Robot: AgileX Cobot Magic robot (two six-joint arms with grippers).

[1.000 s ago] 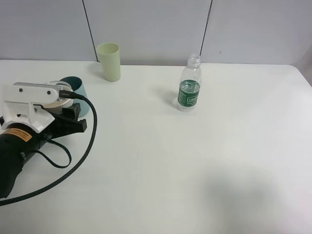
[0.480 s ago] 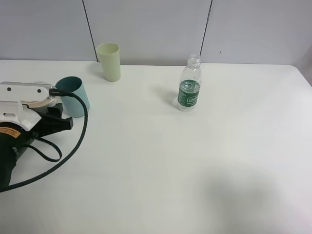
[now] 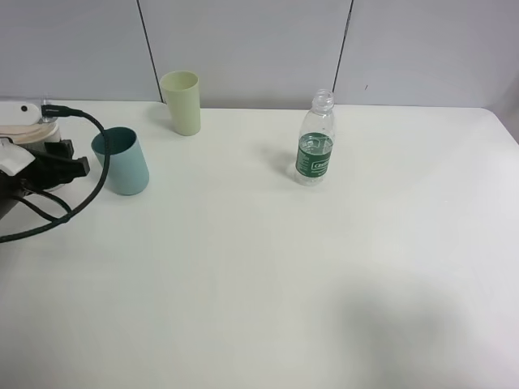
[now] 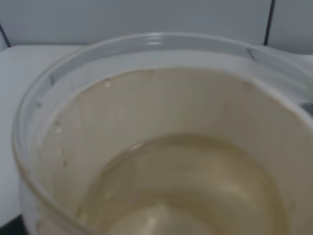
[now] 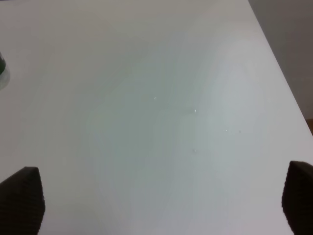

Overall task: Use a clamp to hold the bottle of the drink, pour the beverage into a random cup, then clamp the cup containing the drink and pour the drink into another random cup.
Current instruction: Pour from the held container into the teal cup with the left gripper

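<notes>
Gripping the cup (image 4: 161, 147), left hand (image 3: 57, 162) hangs just beside tumbler (image 3: 122, 162); bottle (image 3: 316, 150) well apart.

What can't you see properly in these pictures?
- Left gripper: mostly cut off by the high view's left edge; in the left wrist view the clear cup fills everything.
- Drink in that cup: too blurred to tell.
- Teal tumbler: its wall hides the bottom, high view.
- Bottle: just a sliver at the right wrist view's edge.

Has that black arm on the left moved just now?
Yes. The arm has drawn back leftward, off the teal tumbler it earlier overlapped.
</notes>
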